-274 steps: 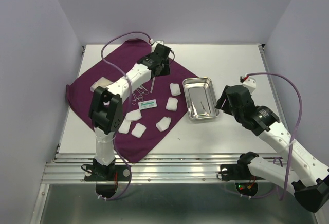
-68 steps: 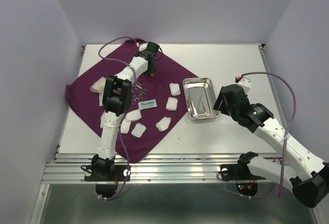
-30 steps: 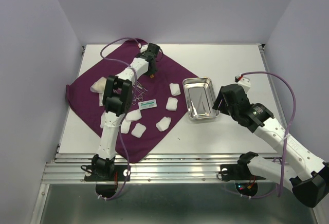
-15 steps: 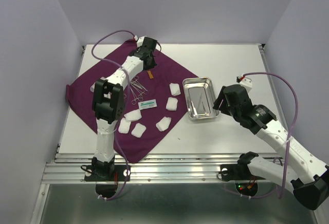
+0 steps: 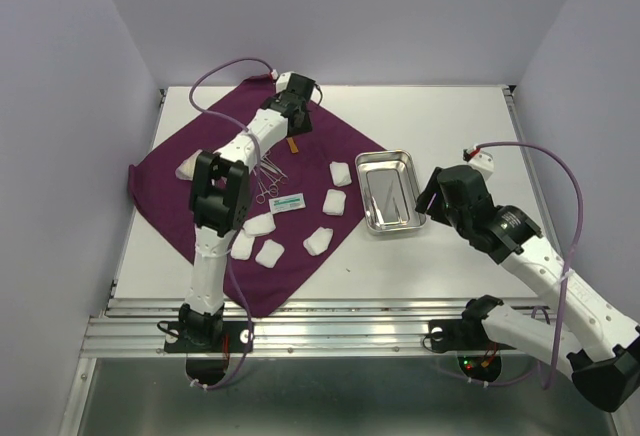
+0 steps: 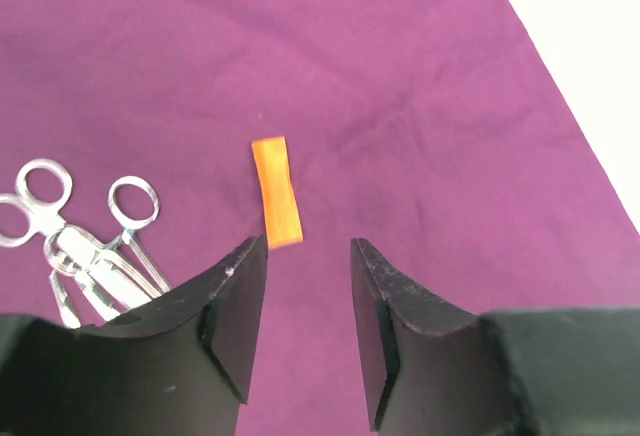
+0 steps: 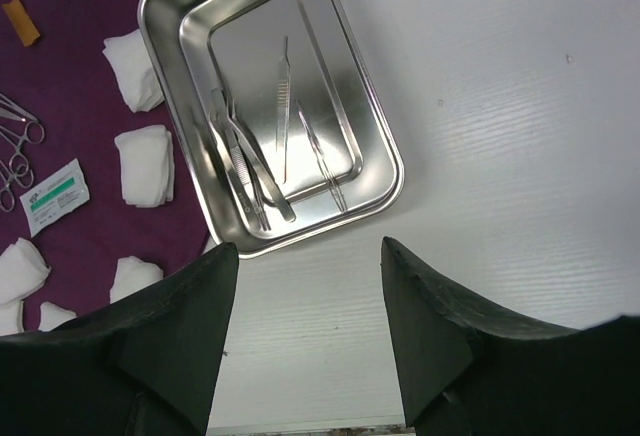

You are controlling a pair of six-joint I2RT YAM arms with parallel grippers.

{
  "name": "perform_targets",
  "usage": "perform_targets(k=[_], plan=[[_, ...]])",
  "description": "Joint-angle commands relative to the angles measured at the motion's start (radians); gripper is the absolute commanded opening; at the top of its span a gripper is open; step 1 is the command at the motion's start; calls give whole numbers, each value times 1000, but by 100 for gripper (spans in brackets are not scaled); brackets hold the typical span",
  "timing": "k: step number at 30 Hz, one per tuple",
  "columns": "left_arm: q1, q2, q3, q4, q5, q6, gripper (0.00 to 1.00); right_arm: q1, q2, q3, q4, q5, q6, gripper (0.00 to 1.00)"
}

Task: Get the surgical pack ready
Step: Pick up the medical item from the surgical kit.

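1. While your left gripper (image 6: 308,246) hangs half-open and empty near the purple cloth's (image 6: 420,106) far corner, an orange strip (image 6: 276,192) lies before it.
2. Your right gripper (image 7: 308,246) gapes empty beside the steel tray (image 7: 245,51), right of the cloth.

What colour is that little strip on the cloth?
Orange strip, clearest in the left wrist view.
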Motion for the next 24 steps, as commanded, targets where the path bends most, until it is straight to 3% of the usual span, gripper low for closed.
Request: perform_targets(k=[1, 3, 6, 14, 20, 22, 24], plan=[[3, 83, 80, -64, -50, 32, 52, 4, -26, 37, -1, 14, 10, 65], [3, 105, 89, -59, -52, 37, 59, 4, -26, 37, -7, 19, 11, 65], [6, 126, 105, -59, -55, 40, 59, 4, -21, 37, -6, 22, 10, 65], [18, 197, 146, -77, -47, 49, 52, 4, 2, 34, 13, 14, 2, 65], [21, 215, 152, -74, -32, 52, 31, 4, 8, 33, 20, 14, -1, 65], [21, 214, 152, -80, -30, 47, 17, 4, 10, 34, 17, 14, -1, 65], [21, 203, 145, -79, -30, 46, 12, 4, 8, 36, 16, 14, -1, 65]])
